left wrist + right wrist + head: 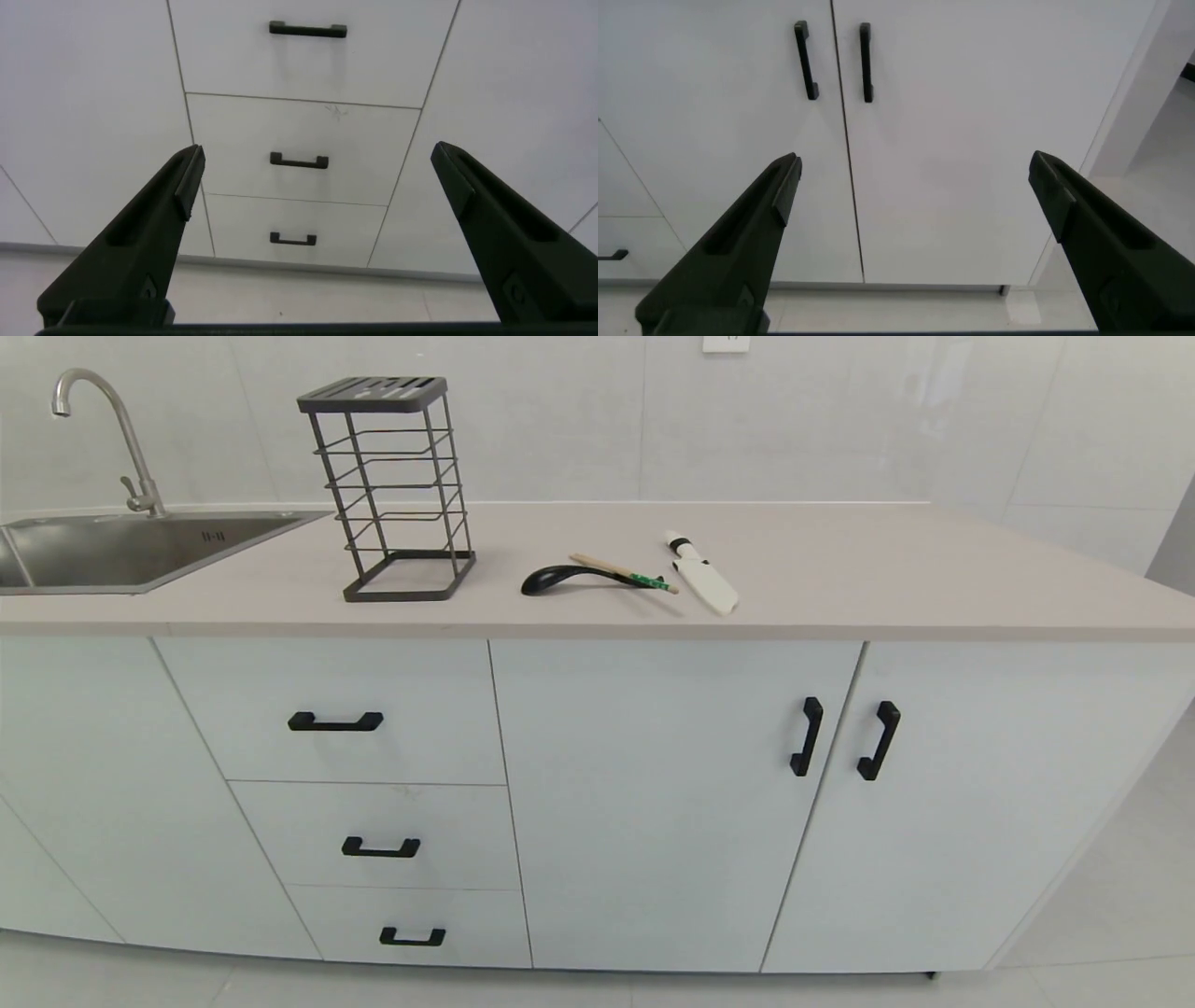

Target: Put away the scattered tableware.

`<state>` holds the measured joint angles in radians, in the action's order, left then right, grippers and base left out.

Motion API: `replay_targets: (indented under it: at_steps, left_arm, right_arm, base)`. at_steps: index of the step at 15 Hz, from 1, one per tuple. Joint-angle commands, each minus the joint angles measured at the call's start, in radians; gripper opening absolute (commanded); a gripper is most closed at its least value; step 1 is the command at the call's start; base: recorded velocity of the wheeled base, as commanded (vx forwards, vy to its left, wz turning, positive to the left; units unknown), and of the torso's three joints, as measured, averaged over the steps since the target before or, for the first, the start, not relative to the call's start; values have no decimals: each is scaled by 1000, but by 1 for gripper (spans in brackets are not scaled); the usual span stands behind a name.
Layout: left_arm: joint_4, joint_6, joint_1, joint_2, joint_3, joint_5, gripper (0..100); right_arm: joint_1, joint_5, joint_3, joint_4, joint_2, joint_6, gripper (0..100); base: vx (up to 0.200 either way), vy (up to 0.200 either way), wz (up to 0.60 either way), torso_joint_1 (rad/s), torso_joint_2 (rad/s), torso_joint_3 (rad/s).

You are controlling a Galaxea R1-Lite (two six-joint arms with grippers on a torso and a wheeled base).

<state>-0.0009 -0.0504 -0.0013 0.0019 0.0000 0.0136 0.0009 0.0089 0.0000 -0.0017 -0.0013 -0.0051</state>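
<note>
**Head view: tableware lies loose on the counter, both grippers spread wide**

Three pieces sit together on the counter (pixel 840 569), well to the right of the wire rack (pixel 387 490) that stands near the sink (pixel 140 546). A black spoon (pixel 560 579) lies with its bowl toward the rack. The chopsticks (pixel 621 572) rest across its handle. A white utensil (pixel 702 577) with a dark collar lies just beside the chopstick tips; whether they touch I cannot tell.

The left gripper (pixel 316 154) faces the drawers (pixel 299 140) with its fingers far apart and nothing between them. The right gripper (pixel 913 161) faces the cabinet doors (pixel 971 140), equally spread and empty.

All three pieces look light and stiff. The spoon's handle arches off the surface, so mid-handle seems the easiest hold. The chopsticks are thin and likely to roll or split apart; pinching both together near their middle should keep them paired. The white utensil lies flat and looks smooth, perhaps slippery; a grip across its narrow width near the collar seems safest. Lifting the chopsticks first would likely free the spoon.
</note>
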Motion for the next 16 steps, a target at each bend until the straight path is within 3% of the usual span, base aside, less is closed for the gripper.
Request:
replay_targets:
  at_steps: [1,3,10,12,16]
  left_arm:
    - [1,-2,0,1,0,-1,100]
    - [-1,0,0,1,0,0,100]
    - [-1,1,0,1,0,-1,100]
    - [-1,3,0,1,0,-1,100]
    - [-1,4,0,1,0,-1,100]
  right_arm:
    - [1,0,0,0,1,-1,100]
    - [1,0,0,0,1,-1,100]
    - [1,0,0,0,1,-1,100]
    - [1,0,0,0,1,-1,100]
    - [1,0,0,0,1,-1,100]
  base:
    - [200,0,0,7,-7,2]
    - [200,0,0,-2,2,7]
    - [0,0,0,0,0,0]
    - [0,200,0,5,2,0]
    - [0,0,0,0,0,0]
